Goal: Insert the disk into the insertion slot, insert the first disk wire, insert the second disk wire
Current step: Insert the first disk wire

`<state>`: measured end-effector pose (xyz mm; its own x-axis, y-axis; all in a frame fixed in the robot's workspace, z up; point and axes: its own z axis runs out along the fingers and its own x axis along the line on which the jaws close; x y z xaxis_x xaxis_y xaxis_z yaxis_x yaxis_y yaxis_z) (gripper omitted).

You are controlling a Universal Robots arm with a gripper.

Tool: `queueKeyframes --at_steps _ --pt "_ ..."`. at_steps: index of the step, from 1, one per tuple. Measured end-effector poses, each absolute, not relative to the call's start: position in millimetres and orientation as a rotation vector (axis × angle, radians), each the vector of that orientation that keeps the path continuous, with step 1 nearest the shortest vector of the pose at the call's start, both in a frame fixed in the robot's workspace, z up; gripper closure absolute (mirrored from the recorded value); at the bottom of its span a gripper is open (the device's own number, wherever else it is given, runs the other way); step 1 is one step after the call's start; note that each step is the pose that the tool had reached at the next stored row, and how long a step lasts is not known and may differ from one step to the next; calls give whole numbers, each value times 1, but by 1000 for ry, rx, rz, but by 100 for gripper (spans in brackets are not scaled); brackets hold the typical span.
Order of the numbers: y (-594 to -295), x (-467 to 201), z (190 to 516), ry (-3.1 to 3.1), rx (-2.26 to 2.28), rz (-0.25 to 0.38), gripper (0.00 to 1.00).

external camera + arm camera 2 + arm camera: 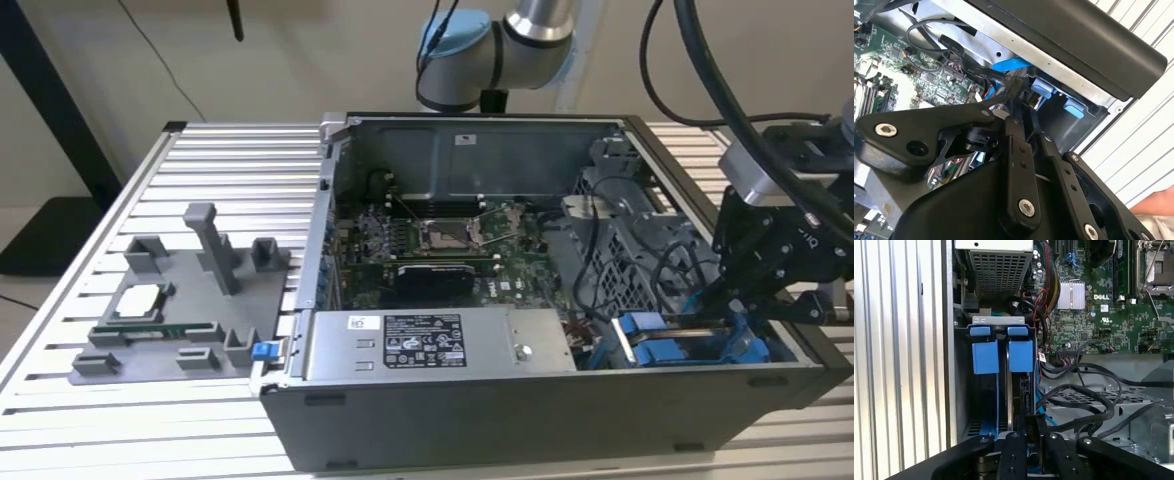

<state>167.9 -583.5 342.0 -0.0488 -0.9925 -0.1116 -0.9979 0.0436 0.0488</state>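
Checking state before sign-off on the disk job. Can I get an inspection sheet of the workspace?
Surface: slatted metal table carrying an open PC case.
Job's things: disk in its blue caddy sits in the slot; whether it is wired up cannot be told.
Clutter: grey fixture beside the case, holding a chip and a memory stick.
Grippers: gripper is down at the slot, close to the caddy.
Cables: black cables loop beside the slot; a blue cable runs near it.
Surroundings: pale wall; black stand at the exterior view's left.
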Motion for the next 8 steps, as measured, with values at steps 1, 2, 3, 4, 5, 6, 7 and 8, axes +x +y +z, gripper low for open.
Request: queueKeyframes --at_steps 1,2,3,4,5,6,7,8 --pt "-584 168 342 2235 -2133 174 100" --pt "-584 168 342 2235 -2133 174 100" --pt "-584 168 342 2235 -2133 174 100" --pt "-584 168 341 2235 -2133 174 100" --pt "-584 168 341 2235 -2133 174 100" --pt "-584 168 341 2235 -2133 174 100" --pt "-584 168 341 2235 -2133 174 100" --pt "-584 168 341 2235 -2133 174 100"
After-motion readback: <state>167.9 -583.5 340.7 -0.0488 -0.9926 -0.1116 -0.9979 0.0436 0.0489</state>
